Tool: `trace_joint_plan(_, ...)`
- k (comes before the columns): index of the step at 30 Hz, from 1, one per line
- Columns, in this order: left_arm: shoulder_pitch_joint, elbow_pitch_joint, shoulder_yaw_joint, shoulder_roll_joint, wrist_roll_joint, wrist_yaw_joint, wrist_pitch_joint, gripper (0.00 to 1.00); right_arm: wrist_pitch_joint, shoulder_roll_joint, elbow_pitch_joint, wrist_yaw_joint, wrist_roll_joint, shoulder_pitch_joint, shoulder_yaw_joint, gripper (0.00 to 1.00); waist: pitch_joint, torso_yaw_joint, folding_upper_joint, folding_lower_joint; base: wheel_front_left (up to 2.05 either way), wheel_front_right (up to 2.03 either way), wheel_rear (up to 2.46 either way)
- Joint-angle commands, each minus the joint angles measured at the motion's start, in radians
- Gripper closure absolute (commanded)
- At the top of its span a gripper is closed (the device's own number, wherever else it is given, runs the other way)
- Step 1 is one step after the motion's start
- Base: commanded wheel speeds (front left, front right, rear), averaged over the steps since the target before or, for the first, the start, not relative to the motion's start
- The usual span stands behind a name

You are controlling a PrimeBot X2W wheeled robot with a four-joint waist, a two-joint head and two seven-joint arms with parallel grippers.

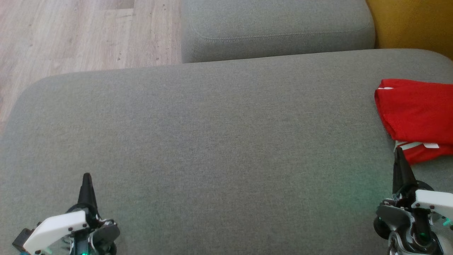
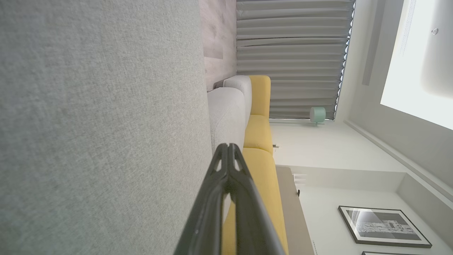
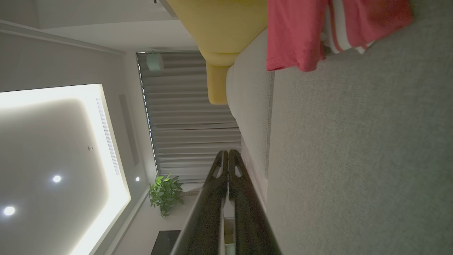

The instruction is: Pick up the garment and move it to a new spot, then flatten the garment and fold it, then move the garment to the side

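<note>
The garment [image 1: 417,115] is red with white stripes and lies folded at the right edge of the grey sofa cushion [image 1: 212,141], partly cut off by the frame. In the right wrist view the garment [image 3: 300,32] sits at the top, ahead of the fingertips. My right gripper [image 1: 400,156] is shut and empty, its tip just short of the garment's near edge. My left gripper [image 1: 86,180] is shut and empty at the lower left, far from the garment. Both shut grippers [image 2: 228,148] [image 3: 227,154] hover beside the cushion in their wrist views.
A second grey cushion [image 1: 276,28] lies behind the main one. A yellow sofa part [image 1: 414,21] is at the top right. Wooden floor [image 1: 70,35] shows at the upper left. Curtains [image 2: 290,53] and a potted plant [image 3: 164,193] are in the room beyond.
</note>
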Motion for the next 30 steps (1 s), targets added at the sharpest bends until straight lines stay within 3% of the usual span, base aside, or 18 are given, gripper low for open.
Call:
trace_joint_plan(1, -0.051, -0.028, 0.040, 0.007, 0.007, -0.007, 0.007, 1.00, 0.010, -0.012, -0.032, -0.001, 0.001, -0.047, 0.017, 1.00, 0.000, 0.000, 0.0000, 0.0000, 0.00, 0.00, 0.00)
trace_joint_plan(30, -0.052, -0.028, 0.051, 0.000, 0.016, -0.007, 0.015, 1.00, 0.017, -0.005, -0.032, -0.001, -0.007, -0.048, 0.009, 1.00, 0.000, 0.000, 0.0000, 0.0000, 0.00, 0.00, 0.00)
